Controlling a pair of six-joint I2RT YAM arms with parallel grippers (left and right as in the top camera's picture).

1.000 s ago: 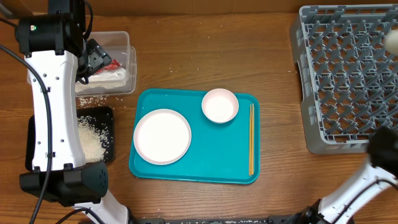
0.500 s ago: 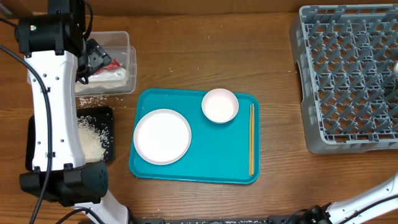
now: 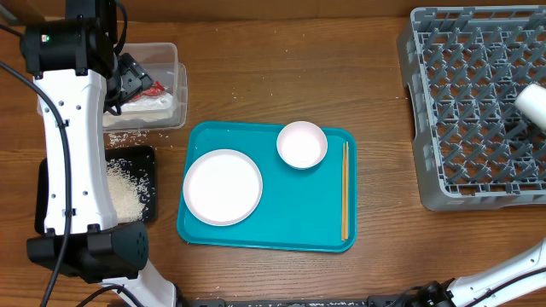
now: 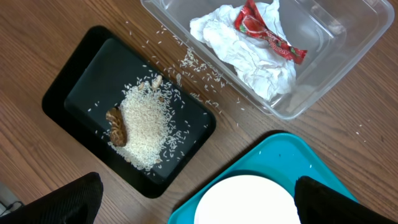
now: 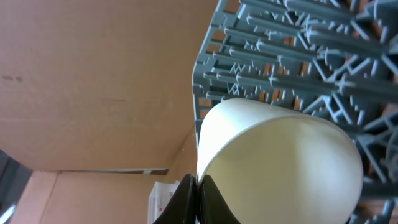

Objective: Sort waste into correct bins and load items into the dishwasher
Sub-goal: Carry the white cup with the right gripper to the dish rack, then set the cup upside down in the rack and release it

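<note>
Fingers of the right gripper (image 5: 198, 186) pinch the rim of a small white round cup (image 5: 280, 168) — newly arrived over the right side of the grey plastic lattice dish rack (image 3: 469, 102), so loading can follow. The left gripper (image 4: 199, 202) spreads wide — empty.

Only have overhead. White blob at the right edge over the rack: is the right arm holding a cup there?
Observer: Yes. The right wrist view shows the right fingers pinched on the rim of a white cup, with the grey rack behind it.
Operator: The left arm blocks part of the tub. Contents?
Observer: The left wrist view shows a crumpled tissue with the red wrapper lying on top, both inside the clear tub.
Operator: Black tray, only rice?
Observer: No. A brown scrap sits at the edge of the rice pile in the black tray.
</note>
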